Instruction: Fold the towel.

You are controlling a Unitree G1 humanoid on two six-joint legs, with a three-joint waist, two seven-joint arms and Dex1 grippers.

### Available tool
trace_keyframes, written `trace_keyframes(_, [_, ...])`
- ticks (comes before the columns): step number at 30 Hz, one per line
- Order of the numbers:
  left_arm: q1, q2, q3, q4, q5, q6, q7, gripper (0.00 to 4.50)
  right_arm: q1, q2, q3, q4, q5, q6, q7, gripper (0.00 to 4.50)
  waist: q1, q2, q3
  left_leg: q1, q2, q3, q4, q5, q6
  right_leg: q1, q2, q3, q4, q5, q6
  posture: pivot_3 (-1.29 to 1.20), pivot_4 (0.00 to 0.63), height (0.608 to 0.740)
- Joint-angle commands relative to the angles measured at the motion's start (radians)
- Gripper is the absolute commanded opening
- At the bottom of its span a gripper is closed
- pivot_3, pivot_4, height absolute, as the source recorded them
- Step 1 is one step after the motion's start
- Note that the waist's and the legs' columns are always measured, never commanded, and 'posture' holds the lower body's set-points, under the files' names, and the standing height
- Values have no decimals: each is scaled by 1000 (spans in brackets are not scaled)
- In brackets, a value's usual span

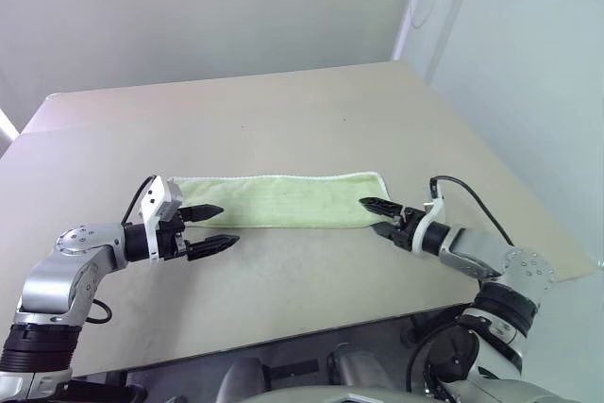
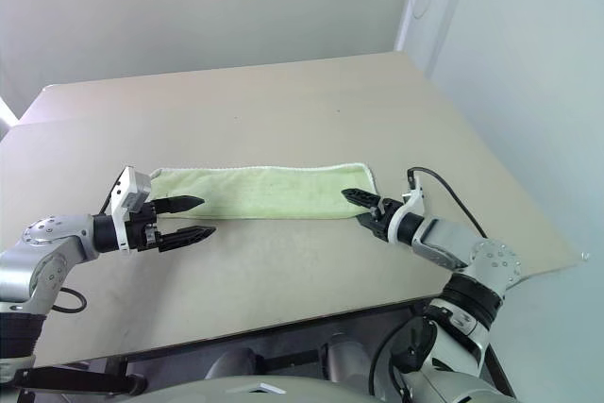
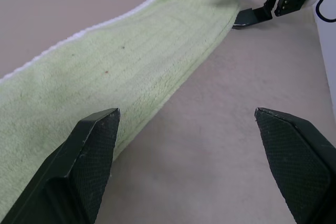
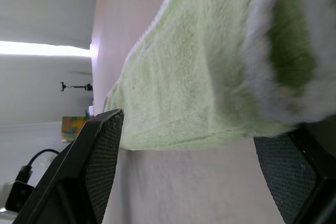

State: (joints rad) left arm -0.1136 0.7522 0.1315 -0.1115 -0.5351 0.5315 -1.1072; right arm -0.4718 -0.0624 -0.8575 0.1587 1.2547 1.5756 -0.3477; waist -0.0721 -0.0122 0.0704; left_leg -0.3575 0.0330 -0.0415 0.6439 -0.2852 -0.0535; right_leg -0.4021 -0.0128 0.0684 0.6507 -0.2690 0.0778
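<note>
Fingers spread on both sides: the left gripper (image 1: 209,228) hovers at the towel's (image 1: 283,200) near-left corner, and the right gripper (image 1: 379,216) sits at its near-right corner, one finger over the cloth. Between them the towel lies flat on the table (image 1: 283,120) as a narrow strip, long axis running left to right. Each arm looks equally near its own end, so a two-handed pinch of the ends seems likely.

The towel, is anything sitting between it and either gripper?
Nothing visible. The towel lies flat on the bare table; the open left gripper and open right gripper sit at its two short ends with no object between.
</note>
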Motion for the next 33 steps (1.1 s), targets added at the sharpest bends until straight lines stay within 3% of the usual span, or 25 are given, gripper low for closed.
trace_keyframes(1, [-8, 7, 7, -23, -1, -12, 7, 4353, -3, 14, -15, -13, 2, -69, -90, 3906, -1, 0, 0, 0, 0, 1, 0, 0, 0, 0, 0, 1, 0, 0, 0, 0, 0, 740])
trace_keyframes(13, [-30, 2, -15, 5, 20, -16, 11, 4353, 117, -106, 2, -26, 121, -165, -184, 3906, 7, 3, -4, 0, -4, -2, 1, 0, 1, 10, 1, 8, -12, 0, 2, 0, 0, 740])
trace_keyframes(21, [-59, -5, -34, 22, 26, -19, 12, 4353, 135, -101, 91, -20, 181, -293, -178, 3906, 3, 2, -5, 0, -6, -5, 2, 0, 1, 14, 1, 11, -21, 1, 4, 0, 0, 740])
trace_keyframes(30, [-65, -6, -43, 19, 39, -20, 22, 4388, 106, -106, 168, 12, 177, -438, -161, 669, 0, 4, -3, -3, -6, -3, -2, 0, 1, 10, 3, 13, -20, 3, 7, 0, 0, 740])
trace_keyframes(32, [-66, -8, -35, 19, 39, -18, 29, 4388, 109, -106, 172, 12, 166, -471, -161, 24, -2, 3, -4, -2, -5, -3, -2, 0, 1, 10, 3, 13, -20, 3, 7, 0, 0, 740])
trace_keyframes(33, [-66, -8, -32, 18, 41, -18, 33, 4388, 112, -116, 166, 17, 158, -493, -158, 24, -2, 3, -5, -2, -5, -2, -2, 0, 1, 10, 3, 14, -20, 3, 7, 0, 0, 740])
